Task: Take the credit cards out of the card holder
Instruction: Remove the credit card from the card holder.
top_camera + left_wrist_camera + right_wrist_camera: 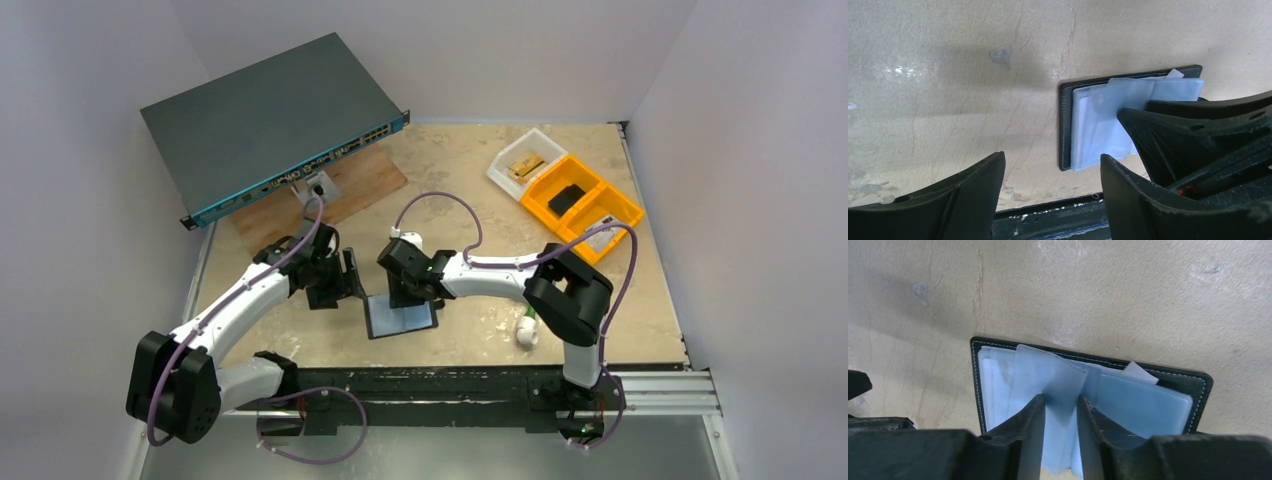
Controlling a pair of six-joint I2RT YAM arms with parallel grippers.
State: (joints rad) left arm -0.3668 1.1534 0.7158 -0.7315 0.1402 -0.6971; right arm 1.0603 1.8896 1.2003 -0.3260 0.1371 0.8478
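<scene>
The card holder [378,328] lies open and flat on the table, a black wallet with white stitching [1193,385], also seen in the left wrist view [1064,125]. Pale blue-grey plastic sleeves [1143,405] fill it like leaves [1093,135]. One leaf [1048,375] stands up from the middle. My right gripper [1061,402] is over the wallet [412,298], its jaws a narrow gap apart on either side of that leaf. My left gripper [1052,165] is open and empty, just left of the wallet [352,278].
A dark grey network switch [270,125] rests on a wooden board [345,195] at the back left. An orange tray [585,205] and a clear tray [520,165] stand at the back right. A small white object [527,333] lies by the right arm.
</scene>
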